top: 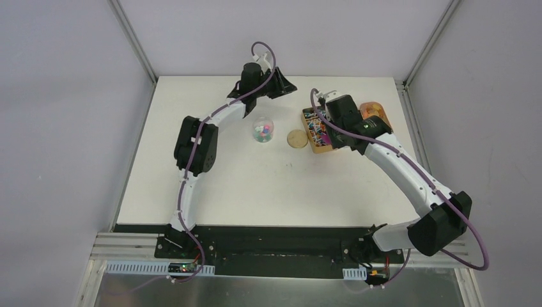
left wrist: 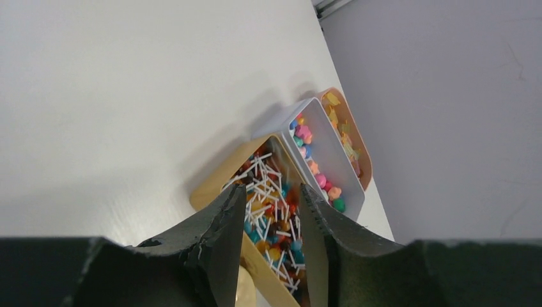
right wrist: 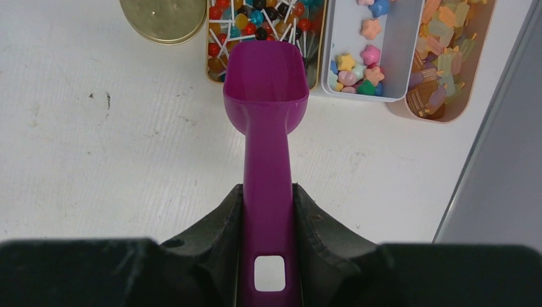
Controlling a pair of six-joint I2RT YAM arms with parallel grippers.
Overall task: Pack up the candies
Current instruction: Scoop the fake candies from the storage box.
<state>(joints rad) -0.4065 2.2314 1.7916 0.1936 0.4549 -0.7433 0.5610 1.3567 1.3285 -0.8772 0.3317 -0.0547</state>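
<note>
Small mixed-colour candies [top: 262, 132] lie in a clear cup [top: 263, 121] at mid-table. More pink, yellow and blue candies [right wrist: 360, 65] lie in a white tray [right wrist: 400, 45]. My right gripper [right wrist: 268, 192] is shut on the handle of a purple scoop [right wrist: 265, 77]. The scoop's bowl is empty and hangs over the near end of a wooden tray of lollipops [right wrist: 220, 64]. In the top view this gripper [top: 333, 125] sits over the trays. My left gripper [left wrist: 271, 192] is open and empty, raised near the far table edge [top: 281, 86], left of the trays.
A round gold lid [top: 296, 139] lies between the cup and the wooden tray [top: 317, 148]. An orange tray [right wrist: 463, 77] of flat sweets stands beside the white tray, close to the right wall [right wrist: 505, 160]. The same trays show in the left wrist view [left wrist: 332, 160].
</note>
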